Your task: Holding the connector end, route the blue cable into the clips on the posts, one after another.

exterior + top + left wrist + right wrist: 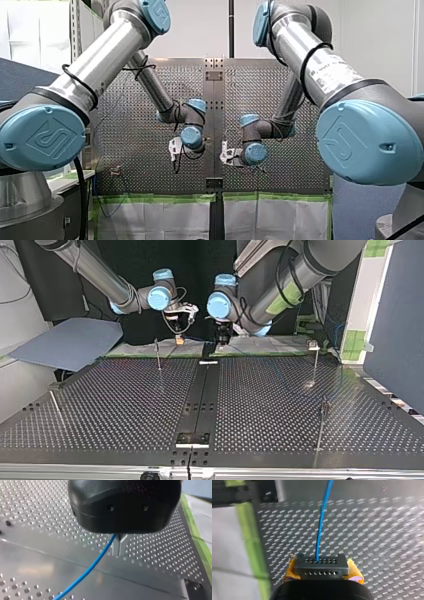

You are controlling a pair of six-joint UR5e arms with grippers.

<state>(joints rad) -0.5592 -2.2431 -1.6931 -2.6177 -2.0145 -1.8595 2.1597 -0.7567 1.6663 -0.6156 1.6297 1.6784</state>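
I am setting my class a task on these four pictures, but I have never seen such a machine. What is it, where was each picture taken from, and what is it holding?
These are two robot arms at a metal table full of small holes. The front view looks out from behind the arms; the top view faces them from across the table, so their sides swap. The other two pictures come from a camera on each wrist. Thin posts stand on the table. The right end effector, with yellow pads, is shut on a grey connector, and a blue cable leads away from it. The left end effector, black with metal fingers, looks shut; the cable runs out beside them, but whether they pinch it is unclear.
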